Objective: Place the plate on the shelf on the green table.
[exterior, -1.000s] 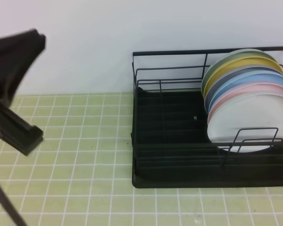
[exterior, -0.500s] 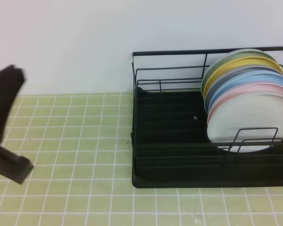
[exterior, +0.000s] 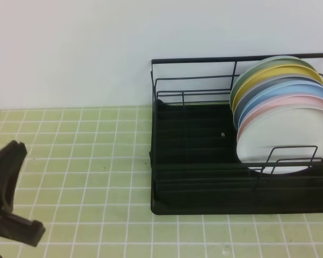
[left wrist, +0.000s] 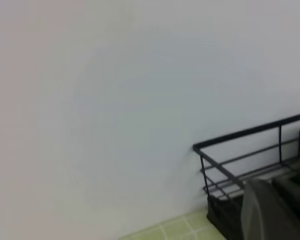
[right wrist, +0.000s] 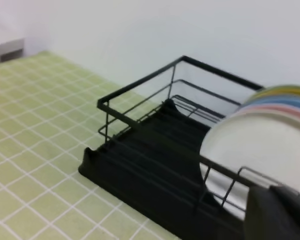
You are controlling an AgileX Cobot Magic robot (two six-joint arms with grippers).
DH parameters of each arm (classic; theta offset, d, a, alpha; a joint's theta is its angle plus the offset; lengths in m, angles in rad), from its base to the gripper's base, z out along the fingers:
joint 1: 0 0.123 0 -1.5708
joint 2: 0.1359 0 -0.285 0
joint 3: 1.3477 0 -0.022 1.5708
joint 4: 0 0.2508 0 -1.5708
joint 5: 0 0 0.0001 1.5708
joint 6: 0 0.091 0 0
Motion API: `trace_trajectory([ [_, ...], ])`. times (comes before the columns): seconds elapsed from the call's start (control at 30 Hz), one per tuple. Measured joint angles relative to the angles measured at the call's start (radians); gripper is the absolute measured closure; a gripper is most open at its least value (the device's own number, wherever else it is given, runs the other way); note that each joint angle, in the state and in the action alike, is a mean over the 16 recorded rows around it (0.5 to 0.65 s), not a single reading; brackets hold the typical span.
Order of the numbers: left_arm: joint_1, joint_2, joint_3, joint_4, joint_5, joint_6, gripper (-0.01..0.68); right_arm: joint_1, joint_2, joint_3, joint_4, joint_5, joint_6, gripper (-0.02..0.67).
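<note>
Here, white plate [exterior: 277, 141] racked (frontmost) before pink plate [exterior: 290, 103], both claws closed, empty.

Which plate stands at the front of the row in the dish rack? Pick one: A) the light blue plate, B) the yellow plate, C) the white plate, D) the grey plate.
C: the white plate stands nearest the camera in the black wire dish rack, with the pale pink plate directly behind it.
</note>
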Motion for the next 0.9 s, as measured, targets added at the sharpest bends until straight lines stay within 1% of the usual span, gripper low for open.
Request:
trace_trajectory([
  [0.17,0.0,0.0,0.027,-0.002,0.005,0.008,0.674,0.0,-0.056,0.094,-0.013,-0.082,0.054,0.65],
  [0.33,0.0,0.0,0.035,-0.002,0.011,0.014,0.674,0.0,-0.069,0.138,-0.021,-0.131,0.077,0.65],
  [0.9,0.0,0.0,0.036,-0.002,0.02,0.023,0.674,0.0,-0.069,0.154,-0.017,-0.158,0.076,0.65],
])
